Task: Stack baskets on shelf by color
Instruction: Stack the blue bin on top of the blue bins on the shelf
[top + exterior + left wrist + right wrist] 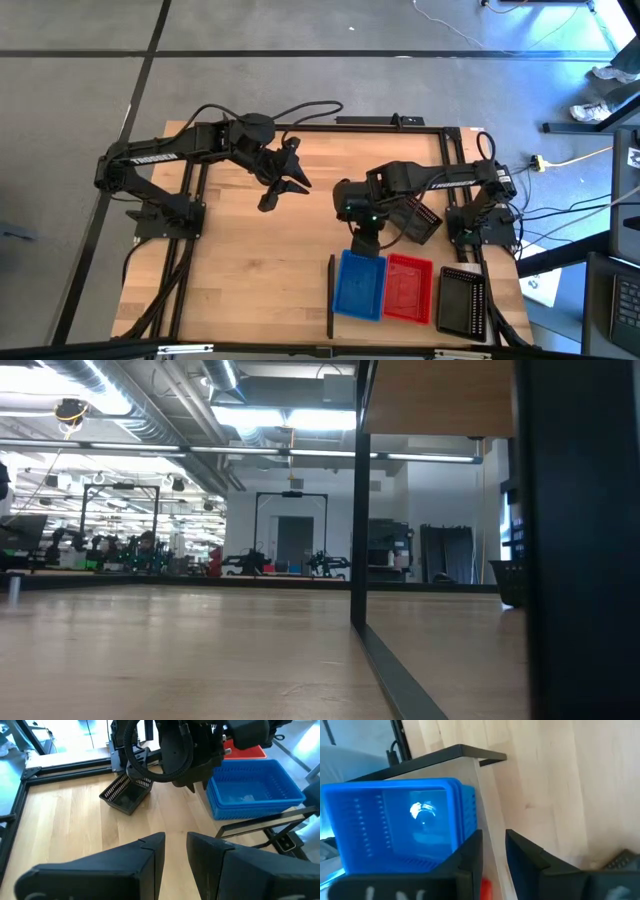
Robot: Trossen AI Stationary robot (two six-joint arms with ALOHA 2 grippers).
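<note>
**Three stacks on the shelf, one black basket loose behind**

You're looking at the shelf (pixel 400 325) sitting at the near edge of the table (pixel 250 260), edged on its left by the thin black bar (pixel 331 296). On it, the blue baskets (pixel 360 285) are sitting nested just right of the bar, latticed sides, nothing lying inside the top one. The red baskets (pixel 408 289) are touching them on the right. The black baskets (pixel 463 301) are standing just beside the red, at the right end.

Your right gripper (pixel 362 243) is hovering over the far edge of the blue stack, fingers (pixel 470 857) slightly parted, gripping nothing.

Farther back, one loose black basket (pixel 418 219) is lying tilted on the table under the right arm, apparently empty.

Your left gripper (pixel 283 190) is waiting over the table's far middle, well apart from the baskets, fingers (pixel 150 855) slightly parted, gripping nothing.
</note>
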